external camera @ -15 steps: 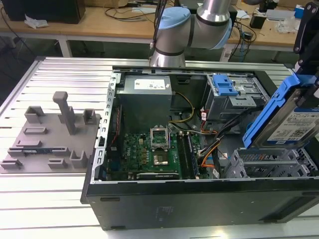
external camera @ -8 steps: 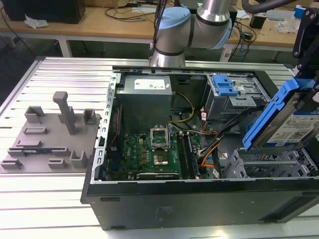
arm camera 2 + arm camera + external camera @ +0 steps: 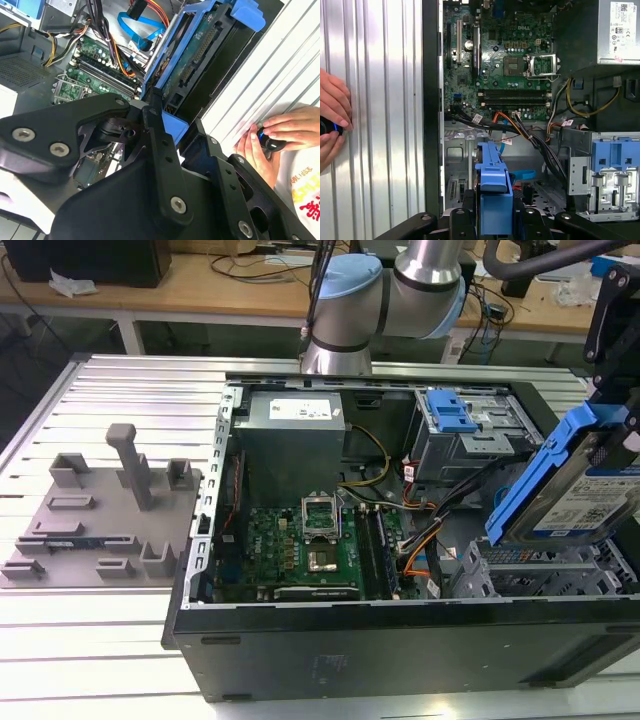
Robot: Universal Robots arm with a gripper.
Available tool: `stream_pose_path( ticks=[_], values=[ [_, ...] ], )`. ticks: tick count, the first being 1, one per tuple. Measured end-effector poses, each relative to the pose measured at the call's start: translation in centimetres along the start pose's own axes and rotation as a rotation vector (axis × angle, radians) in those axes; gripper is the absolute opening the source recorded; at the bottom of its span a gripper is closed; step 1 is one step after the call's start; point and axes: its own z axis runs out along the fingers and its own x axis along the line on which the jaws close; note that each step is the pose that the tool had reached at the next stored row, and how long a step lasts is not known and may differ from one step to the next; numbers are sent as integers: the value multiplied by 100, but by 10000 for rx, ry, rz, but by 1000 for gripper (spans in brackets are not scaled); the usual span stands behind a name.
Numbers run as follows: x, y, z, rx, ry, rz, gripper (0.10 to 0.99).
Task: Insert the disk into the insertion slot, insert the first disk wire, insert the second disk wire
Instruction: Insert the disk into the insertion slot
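Claw (image 3: 493, 212): half open, gripping the blue carrier frame of the disk (image 3: 590, 495), one finger on each flank; holds the drive by its plastic edges, not by the label face.
Disk: in the air at the exterior view's right, tilted, low edge just above the insertion slot (image 3: 545, 565) and not yet inside; tilt probably meant to lead one edge into the bay first.
Insertion slot: grey perforated cage in a corner of the open computer case (image 3: 400, 640), near but apart from the taller bay with the blue latch (image 3: 450, 410).
Wires (image 3: 420, 555): orange and black bundle lying loose between the motherboard (image 3: 300, 540) and the cage, seemingly out of the disk's path; no plug seen on the drive.
Task state: first step under way, by the look of it; both wire steps undone.
Hand (image 3: 332, 117): a person's, resting on the slatted desk (image 3: 130, 390) beside the case, wrapped around a small black device; perhaps steering or guarding the run.
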Motion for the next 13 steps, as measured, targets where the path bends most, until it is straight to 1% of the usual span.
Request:
stream_pose_path(
  ticks=[6,13],
  values=[
    [14,4,14,-1,3,-5,369],
    [34,6,67,0,-1,-5,369]
  ],
)
